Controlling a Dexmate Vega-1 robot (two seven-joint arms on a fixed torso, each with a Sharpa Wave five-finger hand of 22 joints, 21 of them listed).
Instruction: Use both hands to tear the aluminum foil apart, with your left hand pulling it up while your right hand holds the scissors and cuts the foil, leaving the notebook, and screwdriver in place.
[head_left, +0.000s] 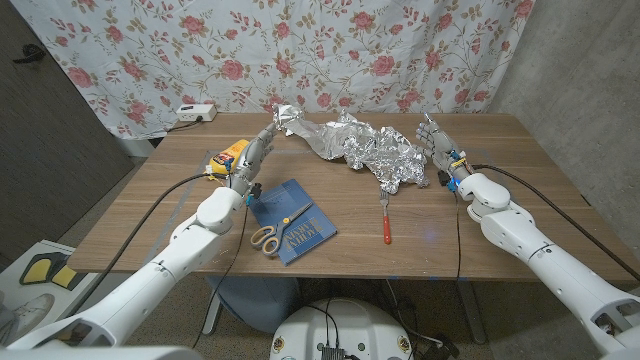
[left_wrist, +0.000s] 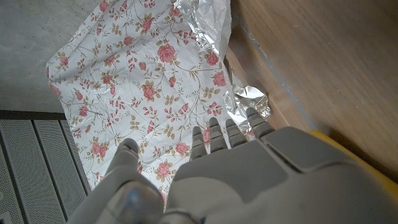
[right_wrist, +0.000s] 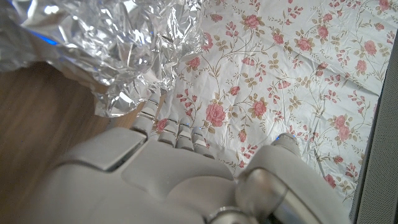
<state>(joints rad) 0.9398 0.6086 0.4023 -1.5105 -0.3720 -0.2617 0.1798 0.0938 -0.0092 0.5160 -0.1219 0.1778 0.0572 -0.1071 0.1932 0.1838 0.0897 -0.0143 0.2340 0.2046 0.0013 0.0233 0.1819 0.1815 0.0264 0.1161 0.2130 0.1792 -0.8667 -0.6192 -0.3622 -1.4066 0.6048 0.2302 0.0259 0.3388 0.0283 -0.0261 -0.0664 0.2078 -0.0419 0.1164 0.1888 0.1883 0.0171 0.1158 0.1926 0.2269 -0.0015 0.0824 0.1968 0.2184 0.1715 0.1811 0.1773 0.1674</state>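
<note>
Foil: the aluminum foil (head_left: 360, 145) lay crumpled in a long strip across the far middle of the table (head_left: 150, 215), its left tip raised near the left robot hand.
Left robot hand: the left robot hand (head_left: 255, 152) reached up to that raised tip; whether it pinched the foil could not be told. In the left wrist view its fingers (left_wrist: 214, 134) were extended close to the foil (left_wrist: 249, 99).
Right robot hand: the right robot hand (head_left: 436, 147) stood just beside the foil's right end, fingers apart and upright, holding nothing.
Scissors: the scissors (head_left: 277, 228), yellow-handled, lay on the notebook (head_left: 300, 226), near the left arm and well apart from the right robot hand.
Screwdriver: the red-handled screwdriver (head_left: 384, 222) lay just in front of the foil.
Step in hand: probably securing the foil's left tip.
Doing it well: the left robot hand should pinch firmly before lifting. The right robot hand would need to cross to the scissors, lift them cleanly off the notebook without shifting it, and pass clear of the screwdriver.
</note>
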